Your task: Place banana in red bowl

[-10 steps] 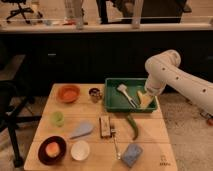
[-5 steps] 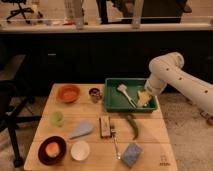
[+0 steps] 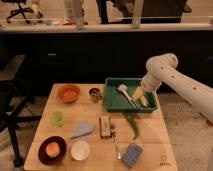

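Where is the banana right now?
In the camera view, the banana is at the right end of the green tray, right of the white-handled utensil, with the gripper just above it.

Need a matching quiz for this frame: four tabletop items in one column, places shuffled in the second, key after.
Things:
1 banana
2 red bowl
3 white bowl
4 blue sponge

Places:
A back-left corner of the table
B front-right of the table
C inside the green tray
D front edge, just right of the maroon bowl

Pairs: 1-C, 2-A, 3-D, 4-B.

The gripper is over the tray's right end, next to the banana.
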`<state>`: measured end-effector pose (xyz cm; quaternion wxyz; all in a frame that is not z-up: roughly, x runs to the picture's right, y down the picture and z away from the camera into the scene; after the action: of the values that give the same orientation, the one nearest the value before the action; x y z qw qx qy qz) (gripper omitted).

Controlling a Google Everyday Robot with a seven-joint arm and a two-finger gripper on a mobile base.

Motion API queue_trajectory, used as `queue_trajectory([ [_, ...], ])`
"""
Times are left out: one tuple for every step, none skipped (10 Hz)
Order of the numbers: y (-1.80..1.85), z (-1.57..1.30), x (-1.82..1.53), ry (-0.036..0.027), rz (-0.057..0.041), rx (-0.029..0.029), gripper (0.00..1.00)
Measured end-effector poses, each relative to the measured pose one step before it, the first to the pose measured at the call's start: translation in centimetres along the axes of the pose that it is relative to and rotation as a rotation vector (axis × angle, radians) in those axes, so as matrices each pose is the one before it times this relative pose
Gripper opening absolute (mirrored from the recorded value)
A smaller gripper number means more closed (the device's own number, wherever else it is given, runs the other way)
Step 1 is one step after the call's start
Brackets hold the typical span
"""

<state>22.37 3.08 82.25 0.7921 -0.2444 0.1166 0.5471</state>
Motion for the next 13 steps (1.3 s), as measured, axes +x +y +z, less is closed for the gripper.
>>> queue_trajectory([
  [-0.101,0.900,-0.849,0.00461,0.01670,-0.00781,0.80],
  [-0.180,0.666,-0.167,0.01000,0.01054,-0.00752,0.80],
  [-0.297,0.761,-0.268,0.00711,0.01342,-0.00908,0.80],
  [0.028,0.963,-0.395,0.01478,0.00020,-0.00846,0.80],
  [0.171,0.643,-0.458,0.00937,-0.00326,-0.00501,0.80],
  [0.176,0.829,-0.525,0.01850,-0.00214,-0.00975,0.80],
  [-0.094,0.819,-0.304,0.01691,0.00317,-0.00891,0.80],
  [-0.105,0.446,-0.381,0.00895,0.00417,-0.00742,0.80],
  [-0.106,0.502,-0.473,0.01089,0.00512,-0.00872,0.80],
  [-0.186,0.416,-0.344,0.00974,0.00558,-0.00606,0.80],
  [-0.022,0.354,-0.317,0.01019,0.00335,-0.00509,0.80],
  [0.005,0.455,-0.546,0.01329,0.00702,-0.00773,0.80],
  [-0.152,0.439,-0.294,0.02039,0.01689,-0.00964,0.80],
])
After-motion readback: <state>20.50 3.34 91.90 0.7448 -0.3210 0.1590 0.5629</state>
